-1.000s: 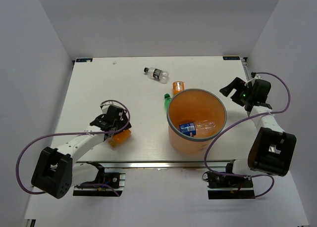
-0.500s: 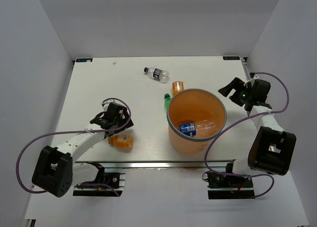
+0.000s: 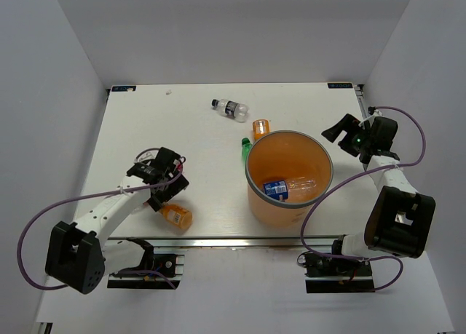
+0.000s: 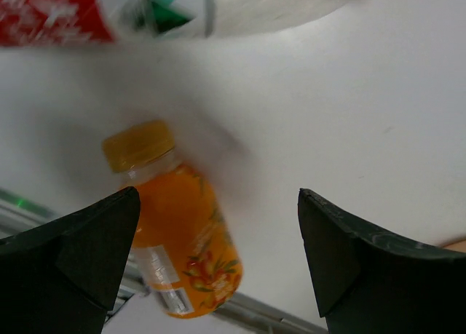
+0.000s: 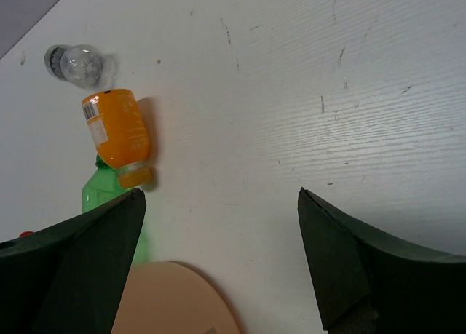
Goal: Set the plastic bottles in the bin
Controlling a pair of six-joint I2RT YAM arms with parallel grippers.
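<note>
The left gripper [image 4: 217,203], fingers spread wide and empty, hangs over an orange bottle [image 4: 178,232] lying on its side by the near edge of the worktop [image 3: 131,116], left of the bin [image 3: 263,209]. In the wrist view the bottle sits off-centre, towards one finger. Its long axis runs roughly along the reach, cap away from the wrist, so the fingers would likely close across its width once shifted over it. The left arm is much the nearer. The right gripper [image 5: 220,196], equally wide and empty, hangs past the bin near the right edge. A red-labelled bottle [image 4: 65,14] shows blurred just beyond the orange one. Behind the bin lie a green bottle [image 3: 246,148], a second orange bottle [image 3: 261,126] and, nearer the far edge, a dark-labelled bottle [image 3: 230,110]. A blue-labelled bottle [image 3: 275,189] already lies in the bin.
</note>
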